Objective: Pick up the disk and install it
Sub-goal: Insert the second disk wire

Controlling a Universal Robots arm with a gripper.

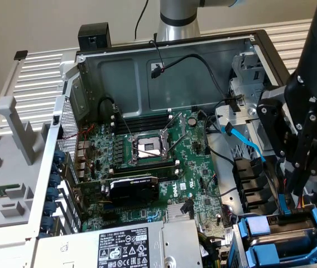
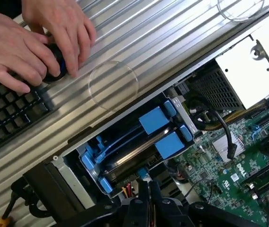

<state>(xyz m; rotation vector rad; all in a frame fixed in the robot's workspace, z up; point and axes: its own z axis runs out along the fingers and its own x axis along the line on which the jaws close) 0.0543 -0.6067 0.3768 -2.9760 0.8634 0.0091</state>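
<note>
The robot's hand (image 2: 148, 198), fingers together and empty, is hovering just above the blue-framed disk (image 2: 134, 142) in its bay; descending at six o'clock risks snagging nearby cables (image 2: 219, 127).

- disk (image 2: 139, 149): dull silver metal in a glossy blue plastic carrier
- surface (image 2: 139, 42): ribbed, brushed grey metal
- claw (image 2: 148, 201): matt black
- motherboard (image 1: 147, 151): green, glossy

Even indoor light, soft shadows inside case (image 1: 164, 72), mild blur.
</note>
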